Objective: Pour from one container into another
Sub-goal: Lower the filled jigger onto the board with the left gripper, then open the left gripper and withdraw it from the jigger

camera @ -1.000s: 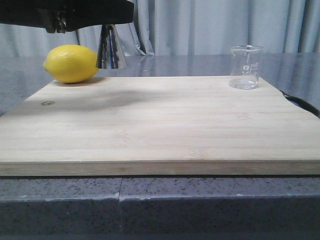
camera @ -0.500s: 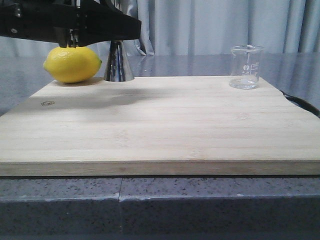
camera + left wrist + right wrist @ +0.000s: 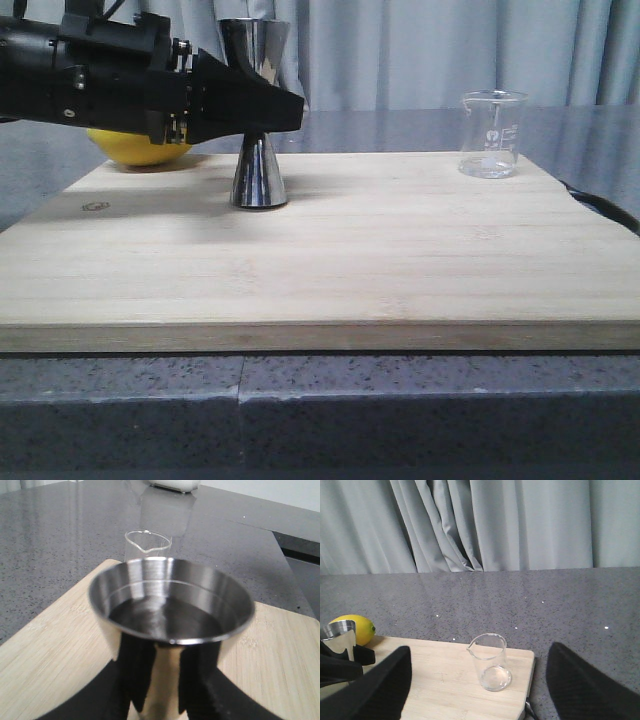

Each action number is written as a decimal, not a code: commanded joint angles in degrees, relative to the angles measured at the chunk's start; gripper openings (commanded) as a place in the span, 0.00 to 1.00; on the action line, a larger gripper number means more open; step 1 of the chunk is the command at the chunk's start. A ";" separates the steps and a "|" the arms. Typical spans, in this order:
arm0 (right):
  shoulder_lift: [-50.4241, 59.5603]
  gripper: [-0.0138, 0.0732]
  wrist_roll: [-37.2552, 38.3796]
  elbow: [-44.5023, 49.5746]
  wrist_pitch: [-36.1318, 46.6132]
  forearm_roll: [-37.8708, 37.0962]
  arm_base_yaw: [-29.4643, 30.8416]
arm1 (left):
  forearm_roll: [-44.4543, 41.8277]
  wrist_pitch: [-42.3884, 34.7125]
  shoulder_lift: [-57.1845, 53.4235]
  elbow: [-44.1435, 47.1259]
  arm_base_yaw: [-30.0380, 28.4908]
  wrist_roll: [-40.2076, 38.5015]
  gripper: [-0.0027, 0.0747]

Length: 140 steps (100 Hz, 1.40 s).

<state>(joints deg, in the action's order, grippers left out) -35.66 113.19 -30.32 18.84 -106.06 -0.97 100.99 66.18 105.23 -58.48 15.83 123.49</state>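
The left arm's gripper (image 3: 262,108) is matte black throughout, a blocky housing that narrows to long tapered fingers (image 3: 275,106). Small silver screws and a metal fitting show near the finger base, and a thin dark cable loops above the housing. The right gripper's fingers (image 3: 385,685) appear as two broad, rounded black shapes, blurred.

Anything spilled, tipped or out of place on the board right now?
Nothing stands out. The jigger stands upright on the cutting board in the left claw; the beaker is upright at the far right corner. No spills visible.
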 commanded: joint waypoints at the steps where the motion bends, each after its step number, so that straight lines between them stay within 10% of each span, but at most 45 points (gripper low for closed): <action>1: 0.24 0.73 -0.02 -1.61 -1.50 -1.43 -0.05 | 4.99 4.69 -2.23 -1.66 0.45 0.27 0.30; 27: 0.24 0.73 -0.02 -1.61 -1.50 -1.43 -0.05 | 4.99 4.58 -2.23 -1.66 0.45 0.27 0.34; 74: 0.24 0.73 -0.02 -1.61 -1.50 -1.43 -0.05 | 3.23 4.98 -3.24 -1.66 0.45 0.27 0.82; 101: 0.24 0.73 -0.02 -1.61 -1.50 -1.43 -0.05 | -2.60 -3.84 -9.00 -1.66 0.45 -5.24 0.84; 140: 0.24 0.73 -0.02 -1.61 -1.39 -1.43 -0.05 | -32.99 -16.92 -23.60 -1.66 0.45 -31.68 0.84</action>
<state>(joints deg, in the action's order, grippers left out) -35.66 113.19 -30.32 18.84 -106.06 -0.97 73.15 49.94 87.04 -58.51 15.86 99.63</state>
